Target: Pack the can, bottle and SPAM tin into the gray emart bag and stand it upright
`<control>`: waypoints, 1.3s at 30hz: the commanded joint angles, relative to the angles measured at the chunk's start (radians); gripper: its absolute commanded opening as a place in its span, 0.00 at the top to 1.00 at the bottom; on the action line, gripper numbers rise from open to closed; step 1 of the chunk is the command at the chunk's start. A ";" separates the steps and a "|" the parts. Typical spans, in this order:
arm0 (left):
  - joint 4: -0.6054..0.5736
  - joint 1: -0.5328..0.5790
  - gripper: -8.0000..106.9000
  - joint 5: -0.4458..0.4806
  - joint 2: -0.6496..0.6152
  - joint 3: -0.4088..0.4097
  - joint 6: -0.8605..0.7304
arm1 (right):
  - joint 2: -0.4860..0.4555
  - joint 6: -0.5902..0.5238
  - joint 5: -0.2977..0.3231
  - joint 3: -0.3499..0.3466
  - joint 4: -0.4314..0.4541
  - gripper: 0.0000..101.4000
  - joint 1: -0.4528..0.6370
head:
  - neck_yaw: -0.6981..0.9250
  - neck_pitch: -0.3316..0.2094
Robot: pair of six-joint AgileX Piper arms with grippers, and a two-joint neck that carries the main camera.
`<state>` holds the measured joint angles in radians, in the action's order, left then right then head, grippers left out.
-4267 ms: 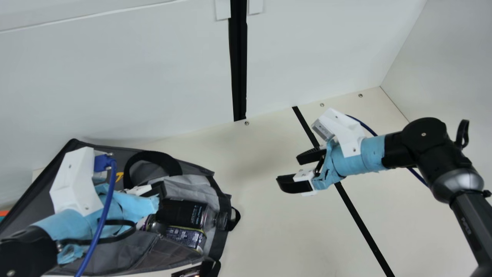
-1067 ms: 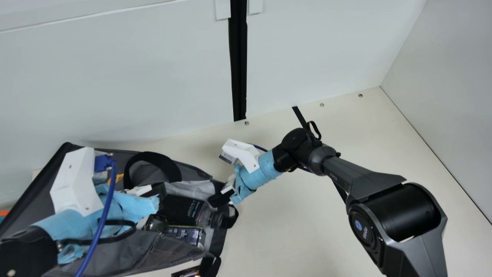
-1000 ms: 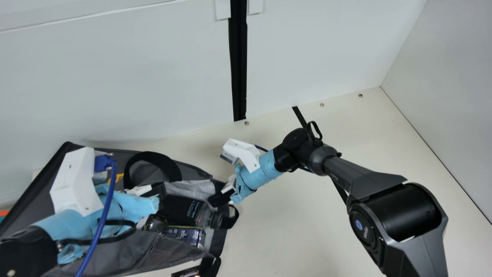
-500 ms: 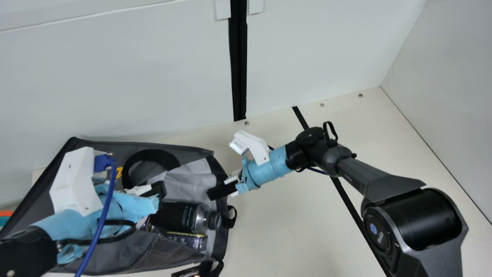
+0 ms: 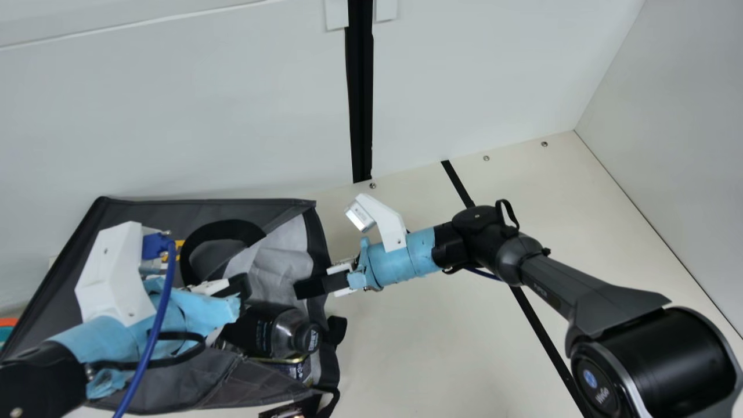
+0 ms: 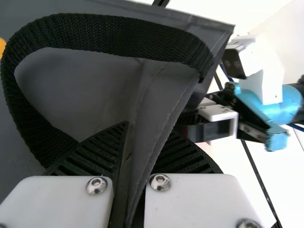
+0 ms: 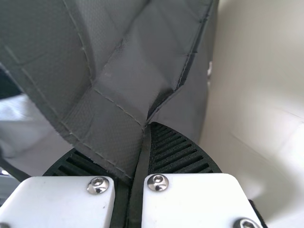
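The gray bag (image 5: 255,388) lies on its side at the left of the main view, its mouth facing right. Inside the mouth rests the dark bottle (image 5: 276,331), cap to the right, over a partly hidden printed tin (image 5: 296,368). My left gripper (image 5: 241,287) is at the bag's middle; in its wrist view the left gripper (image 6: 128,175) is shut on a fold of gray fabric beside the handle (image 6: 109,33). My right gripper (image 5: 297,288) is at the bag's rim; in its wrist view the right gripper (image 7: 140,175) pinches the bag's fabric (image 7: 109,118). I can make out only part of the can.
A small dark printed item (image 5: 282,411) lies at the main view's bottom edge, by a bag strap. An orange and teal object (image 5: 7,328) stands at the far left edge. White walls rise behind the table (image 5: 418,348) and at its right.
My right gripper came from the right to the bag's rim, then moved a little left and up with the fabric. The rim has lifted and spread, and the bottle still lies cap to the right. The left arm stayed still.
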<state>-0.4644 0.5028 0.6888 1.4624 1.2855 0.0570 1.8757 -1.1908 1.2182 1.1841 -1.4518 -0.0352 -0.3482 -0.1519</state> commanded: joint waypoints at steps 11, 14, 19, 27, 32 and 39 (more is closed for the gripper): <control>-0.015 0.008 1.00 -0.031 -0.003 0.028 -0.001 | -0.103 0.038 0.002 -0.034 -0.057 1.00 0.016 | -0.001 -0.023; -0.011 0.011 1.00 -0.039 0.002 0.048 0.008 | -0.122 0.048 0.002 -0.033 -0.071 1.00 0.022 | -0.001 -0.023; 0.009 0.016 1.00 -0.044 0.011 0.089 0.025 | -0.157 0.077 0.002 -0.024 -0.099 1.00 0.030 | -0.001 -0.023; 0.059 0.023 1.00 -0.033 0.026 0.174 0.058 | -0.218 0.147 0.002 0.008 -0.153 1.00 0.037 | -0.001 -0.023; 0.089 0.027 1.00 -0.025 0.037 0.235 0.081 | -0.253 0.195 0.002 0.043 -0.186 1.00 0.045 | -0.001 -0.023; 0.130 0.033 1.00 -0.016 0.059 0.334 0.109 | -0.287 0.256 0.002 0.106 -0.229 1.00 0.059 | -0.001 -0.023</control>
<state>-0.3407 0.5346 0.6725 1.5193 1.5959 0.1654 1.5908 -0.9441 1.2213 1.2806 -1.6726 0.0228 -0.3482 -0.1519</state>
